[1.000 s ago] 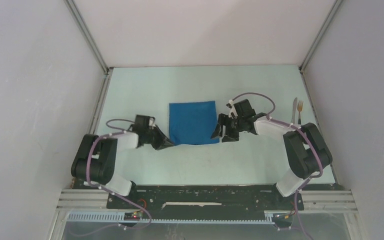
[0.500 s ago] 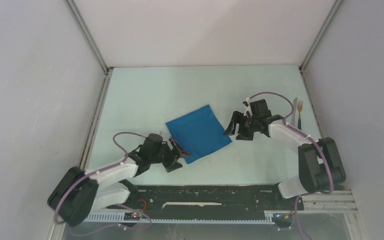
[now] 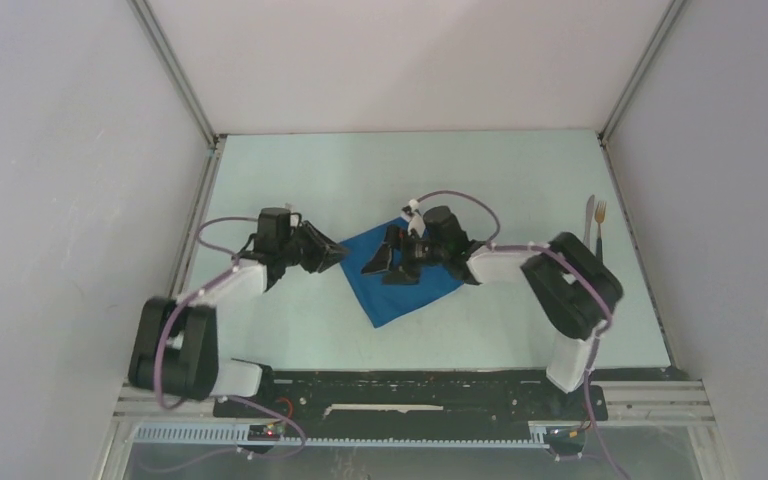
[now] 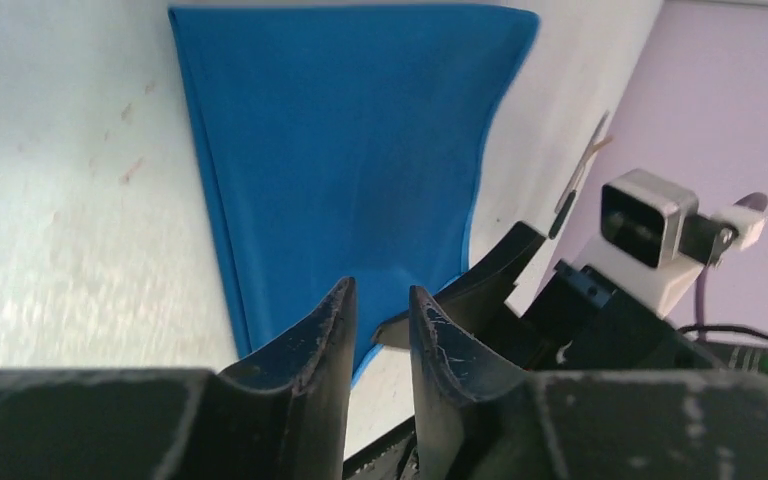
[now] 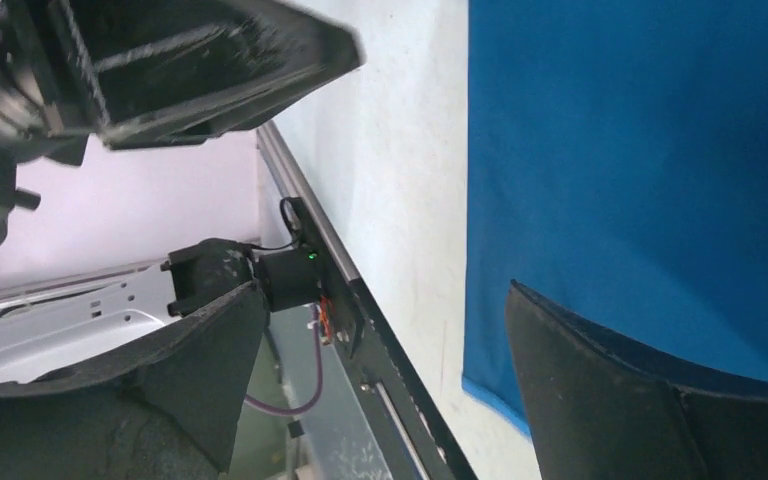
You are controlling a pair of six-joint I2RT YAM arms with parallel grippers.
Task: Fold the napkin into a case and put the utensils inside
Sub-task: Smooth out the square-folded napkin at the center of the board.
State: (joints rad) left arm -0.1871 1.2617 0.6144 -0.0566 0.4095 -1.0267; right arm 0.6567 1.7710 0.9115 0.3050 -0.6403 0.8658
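Both arms meet at the plain bright blue cloth napkin (image 3: pixel 410 298), flat on the pale desk (image 3: pixel 290 180), likely to begin folding: right jaws spread wide over it, left jaws a slit apart at its corner, grip unclear.

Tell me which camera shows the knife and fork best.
Top external: the knife and fork lie side by side, whole and uncovered, near the right edge of the table. Left wrist shows only a thin blurred streak that may be them; right wrist shows neither.
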